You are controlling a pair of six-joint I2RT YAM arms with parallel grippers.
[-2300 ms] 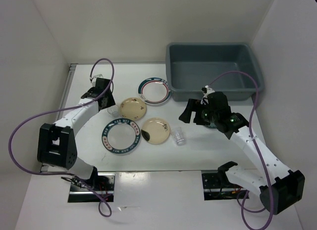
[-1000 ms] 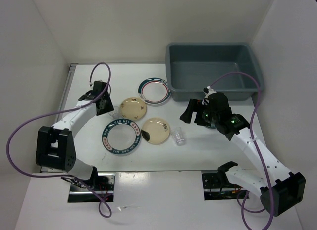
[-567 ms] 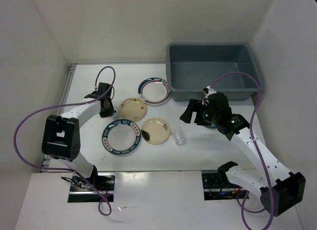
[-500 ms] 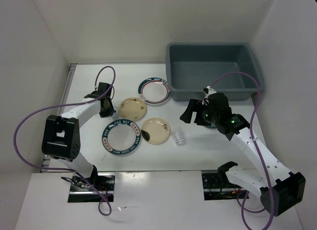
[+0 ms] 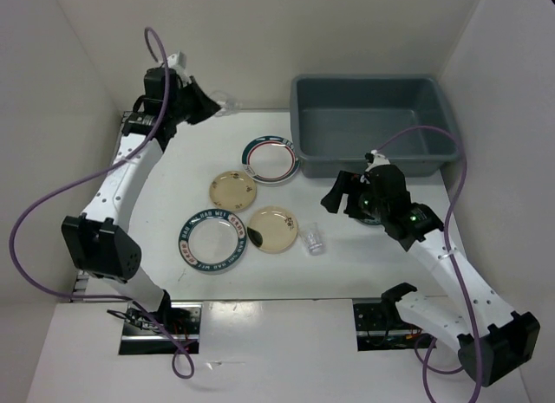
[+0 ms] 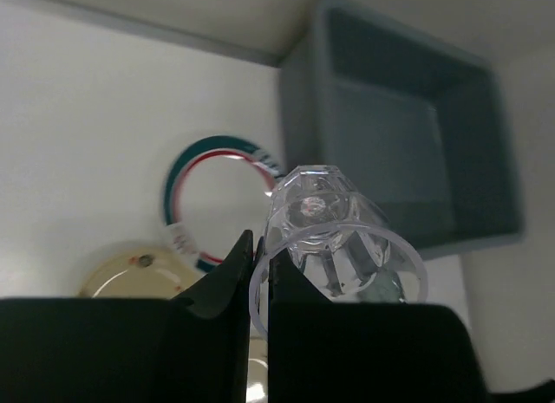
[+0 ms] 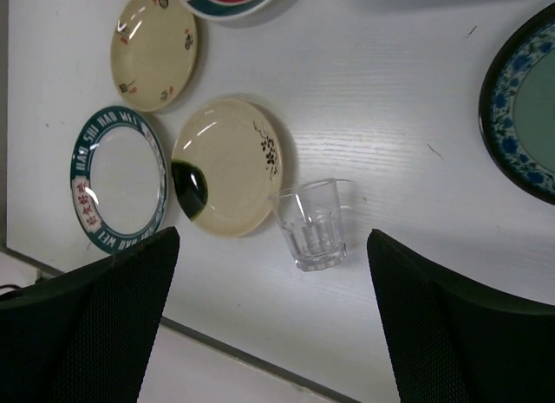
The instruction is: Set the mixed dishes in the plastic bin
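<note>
Left wrist view had our left gripper [image 6: 260, 251] clamped on the rim of a clear cup [image 6: 334, 238], held up in the air, left of the plastic bin [image 6: 303, 117] and apart from it. Our right gripper [image 7: 273, 256] hung with fingers wide apart above a second clear cup [image 7: 310, 223], which lay on its side on the table [image 7: 390, 74] just beside a beige plate [image 7: 230, 165].

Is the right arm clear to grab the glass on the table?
Likely yes: the right gripper is open near the glass lying on its side, nothing covering it; only the beige plate sits close by.
</note>
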